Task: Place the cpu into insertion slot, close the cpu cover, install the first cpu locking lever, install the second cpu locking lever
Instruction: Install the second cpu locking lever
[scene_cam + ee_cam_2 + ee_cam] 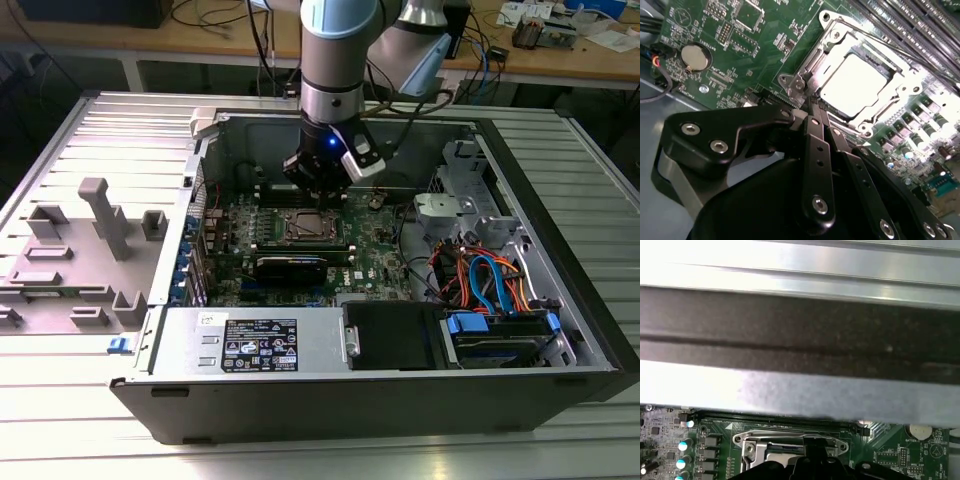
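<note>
Small square silvery-topped cpu [856,86] lies flat in the metal-rimmed insertion slot [835,111]; dull silver cpu cover [892,66] closed around it, just ahead of claw.

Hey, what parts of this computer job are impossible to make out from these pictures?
- Gripper fingertips: in the second wrist view they end against the socket edge, so contact is unclear.
- Locking levers: too thin to judge as latched.
- Cover: cut off by the first wrist view's edge and the gripper body.
- Chip: washed out by glare.
</note>
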Tool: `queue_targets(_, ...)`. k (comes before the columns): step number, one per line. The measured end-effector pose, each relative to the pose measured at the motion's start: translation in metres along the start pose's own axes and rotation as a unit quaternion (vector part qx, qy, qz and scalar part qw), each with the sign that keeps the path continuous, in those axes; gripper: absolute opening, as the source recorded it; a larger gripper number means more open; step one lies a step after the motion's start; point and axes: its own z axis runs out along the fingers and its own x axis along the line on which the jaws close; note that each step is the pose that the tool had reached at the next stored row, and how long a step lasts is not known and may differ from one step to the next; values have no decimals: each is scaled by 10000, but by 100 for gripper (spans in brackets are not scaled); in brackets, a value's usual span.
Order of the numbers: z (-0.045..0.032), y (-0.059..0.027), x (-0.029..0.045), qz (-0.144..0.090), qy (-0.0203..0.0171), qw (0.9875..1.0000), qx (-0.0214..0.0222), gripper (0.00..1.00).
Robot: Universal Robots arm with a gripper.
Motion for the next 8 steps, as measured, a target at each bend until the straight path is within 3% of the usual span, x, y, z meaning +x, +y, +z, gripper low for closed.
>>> queue_targets(8, -6, -205, 18, 1, 0, 10000, 1, 11)
